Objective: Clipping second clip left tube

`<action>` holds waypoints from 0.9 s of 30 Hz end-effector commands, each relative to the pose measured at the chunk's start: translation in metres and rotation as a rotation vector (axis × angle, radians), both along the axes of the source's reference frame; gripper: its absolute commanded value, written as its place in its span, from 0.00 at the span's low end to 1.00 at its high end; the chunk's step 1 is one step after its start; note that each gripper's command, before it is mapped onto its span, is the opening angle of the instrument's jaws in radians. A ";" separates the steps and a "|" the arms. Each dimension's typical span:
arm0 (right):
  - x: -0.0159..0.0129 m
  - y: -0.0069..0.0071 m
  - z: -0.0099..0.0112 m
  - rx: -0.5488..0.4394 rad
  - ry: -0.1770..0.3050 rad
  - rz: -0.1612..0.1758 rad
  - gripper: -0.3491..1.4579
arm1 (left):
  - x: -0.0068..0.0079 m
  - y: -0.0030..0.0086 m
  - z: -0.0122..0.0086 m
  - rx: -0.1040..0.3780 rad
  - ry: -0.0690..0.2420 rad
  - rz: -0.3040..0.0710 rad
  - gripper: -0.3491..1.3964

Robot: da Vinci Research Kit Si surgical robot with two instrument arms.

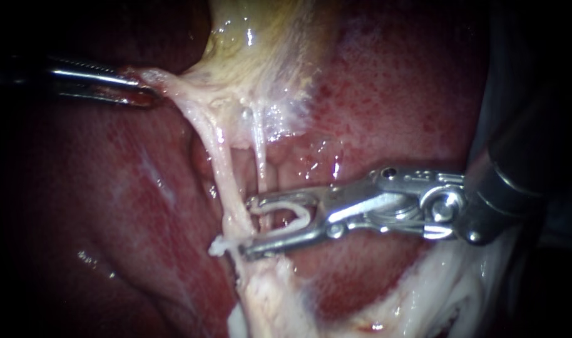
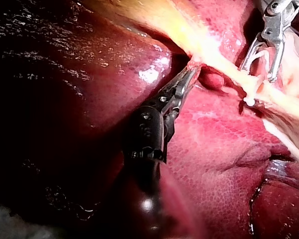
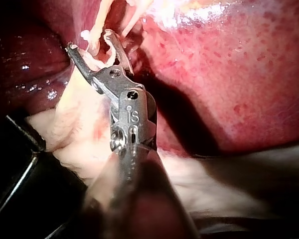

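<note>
Two pale tubes hang from the yellowish gallbladder (image 1: 261, 37): a thicker left tube (image 1: 222, 163) and a thin right tube (image 1: 260, 150). My right instrument (image 1: 248, 228) comes in from the right. Its jaws are open and carry a white clip (image 1: 295, 209). The thin tube passes behind the jaws, and their tips reach the left tube's edge. A small white nub (image 1: 218, 245) sticks out of the left tube just below. My left instrument (image 1: 139, 87) is shut on pale tissue beside the gallbladder and holds it taut to the left. Both instruments also show in the wrist views: left (image 2: 192, 69), right (image 3: 88, 42).
Red liver (image 1: 411, 94) lies behind and around the tubes. A dark liver lobe (image 2: 65, 74) lies beside my left instrument's shaft. Pale fatty tissue (image 1: 280, 307) spreads below the jaws and along the lower right (image 1: 449, 288).
</note>
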State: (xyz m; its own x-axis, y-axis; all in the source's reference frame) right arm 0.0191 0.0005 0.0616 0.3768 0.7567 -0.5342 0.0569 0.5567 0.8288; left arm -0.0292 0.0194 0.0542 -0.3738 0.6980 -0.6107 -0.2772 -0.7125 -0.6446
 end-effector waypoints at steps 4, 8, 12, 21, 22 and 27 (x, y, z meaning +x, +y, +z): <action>0.0003 0.0001 0.0011 0.011 -0.007 0.005 0.44 | 0.0000 0.0000 0.0000 0.000 0.000 0.000 0.00; 0.0012 0.0002 0.0014 0.010 -0.010 0.009 0.44 | 0.0000 0.0000 0.0000 0.000 0.000 0.000 0.00; 0.0026 0.0002 0.0013 0.013 -0.018 0.015 0.44 | 0.0000 0.0000 0.0000 0.000 0.000 0.000 0.00; 0.0045 -0.0009 0.0005 0.038 0.030 -0.017 0.44 | -0.0002 0.0000 0.0000 0.000 0.000 -0.001 0.00; 0.0046 -0.0010 0.0004 0.039 0.041 -0.024 0.44 | -0.0002 0.0001 0.0000 0.000 0.000 -0.001 0.00; 0.0051 -0.0016 -0.0010 0.051 0.083 -0.049 0.44 | -0.0002 0.0001 0.0001 0.000 0.000 -0.001 0.00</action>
